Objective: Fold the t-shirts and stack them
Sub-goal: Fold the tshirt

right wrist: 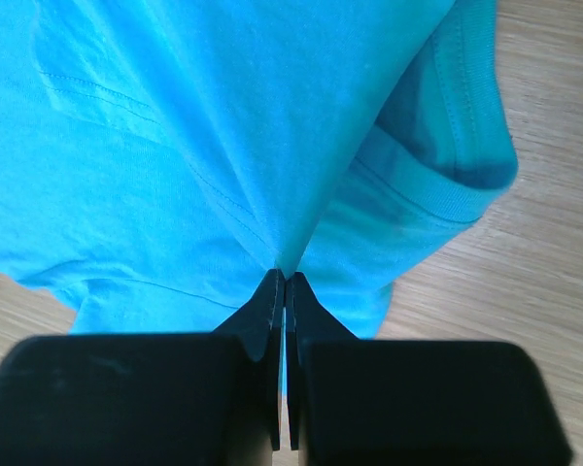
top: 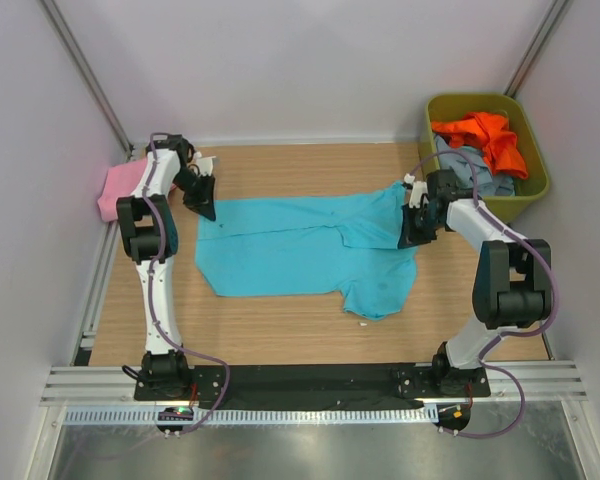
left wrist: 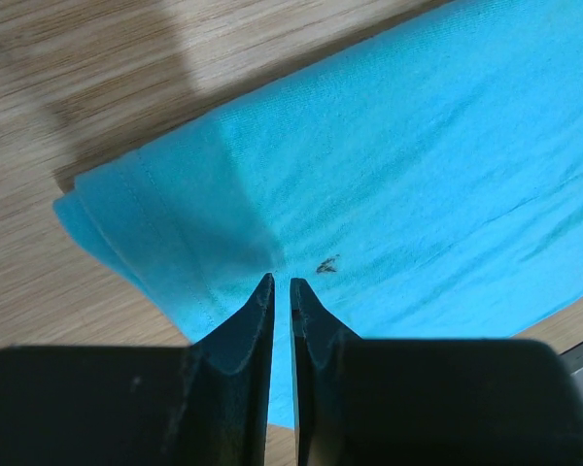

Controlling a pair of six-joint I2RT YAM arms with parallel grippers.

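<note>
A large turquoise t-shirt (top: 300,255) lies spread across the middle of the wooden table, its right part folded over itself. My left gripper (top: 202,208) is at its far left corner. In the left wrist view the left gripper (left wrist: 282,282) is nearly shut just over the turquoise t-shirt (left wrist: 418,175) near the hem. My right gripper (top: 412,238) is at the shirt's right edge. In the right wrist view the right gripper (right wrist: 286,277) is shut on bunched turquoise t-shirt (right wrist: 175,126) beside a sleeve. A pink t-shirt (top: 120,188) lies at the far left.
An olive-green bin (top: 472,98) stands at the back right corner, holding an orange t-shirt (top: 485,140) and a grey-blue one (top: 470,178). White walls close in the table on three sides. Bare wood shows in front of the turquoise shirt.
</note>
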